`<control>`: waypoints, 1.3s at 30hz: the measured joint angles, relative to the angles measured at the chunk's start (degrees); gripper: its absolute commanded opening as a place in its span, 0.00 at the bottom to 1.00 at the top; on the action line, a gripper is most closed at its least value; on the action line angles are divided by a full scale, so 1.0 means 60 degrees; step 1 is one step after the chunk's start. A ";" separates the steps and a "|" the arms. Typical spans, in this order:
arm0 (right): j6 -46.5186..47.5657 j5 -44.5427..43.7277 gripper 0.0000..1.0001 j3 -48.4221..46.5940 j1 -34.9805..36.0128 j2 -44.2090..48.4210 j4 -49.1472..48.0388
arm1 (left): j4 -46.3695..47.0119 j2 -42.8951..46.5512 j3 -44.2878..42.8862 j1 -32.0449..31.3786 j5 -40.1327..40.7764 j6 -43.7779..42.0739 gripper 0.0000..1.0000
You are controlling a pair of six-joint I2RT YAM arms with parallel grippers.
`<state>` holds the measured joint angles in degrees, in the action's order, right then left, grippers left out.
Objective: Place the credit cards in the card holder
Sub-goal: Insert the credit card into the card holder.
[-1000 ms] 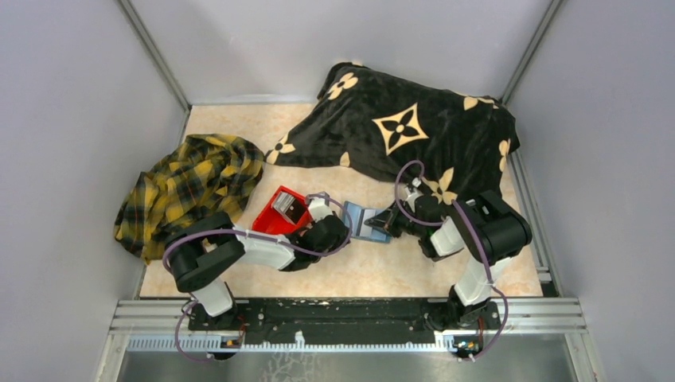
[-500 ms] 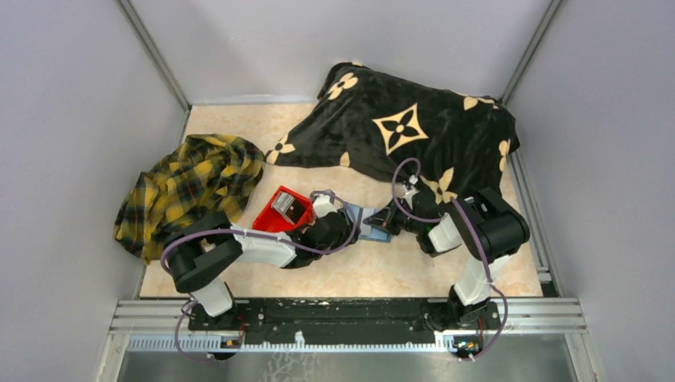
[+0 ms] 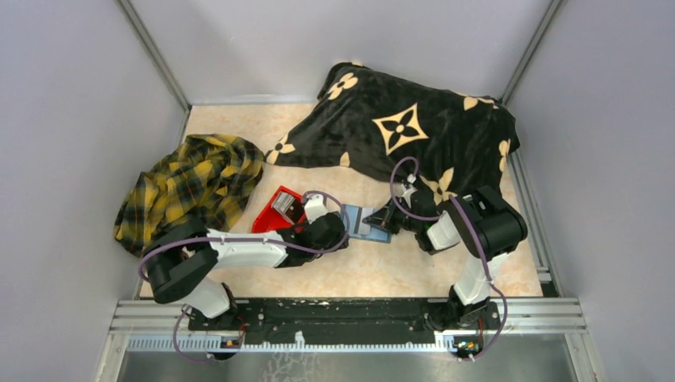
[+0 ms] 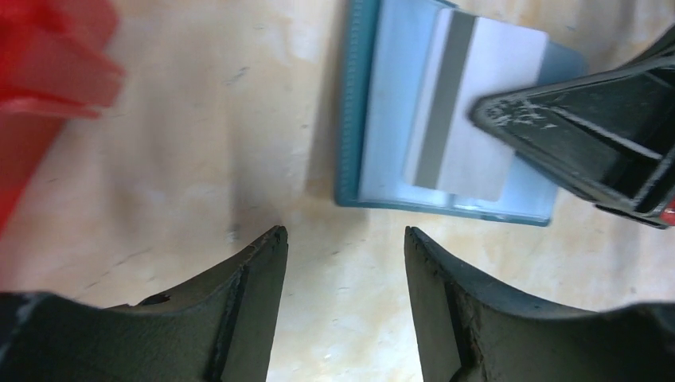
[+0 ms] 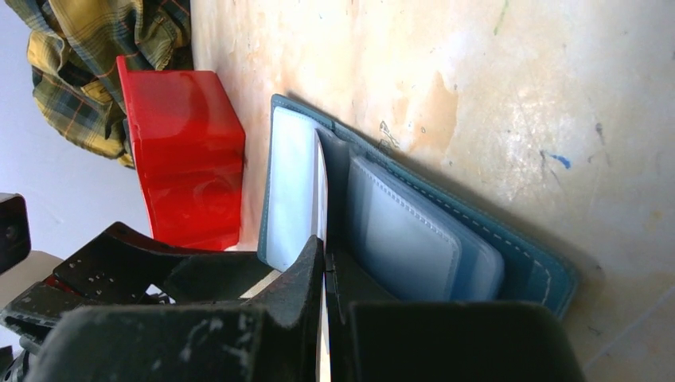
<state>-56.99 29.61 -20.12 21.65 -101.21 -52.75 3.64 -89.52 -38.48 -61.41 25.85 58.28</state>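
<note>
Stitched teal card holder (image 4: 382, 95) lies open, white grey-striped card (image 4: 493, 64) on its clear slots.
Closed right gripper (image 5: 325, 263) pinches that card; left gripper (image 4: 344, 239) wide apart, empty; glossy red bin (image 5: 187, 151) left.

We see the teal card holder (image 4: 350, 119) lying open and flat in the upper middle of the left wrist view, pale blue inside. A white card (image 4: 501, 64) with a grey stripe lies slightly tilted across its right half.
</note>
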 measured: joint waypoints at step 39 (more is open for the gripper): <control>0.0885 -0.0062 0.00 -0.0780 0.0342 0.0142 0.1504 | -0.1537 -0.1064 -0.1279 0.0780 0.2087 -0.1847 0.44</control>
<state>-51.68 29.23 -24.80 23.70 -100.36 -43.72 -5.58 -95.90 -46.15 -56.73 38.37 47.20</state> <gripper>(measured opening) 0.007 0.440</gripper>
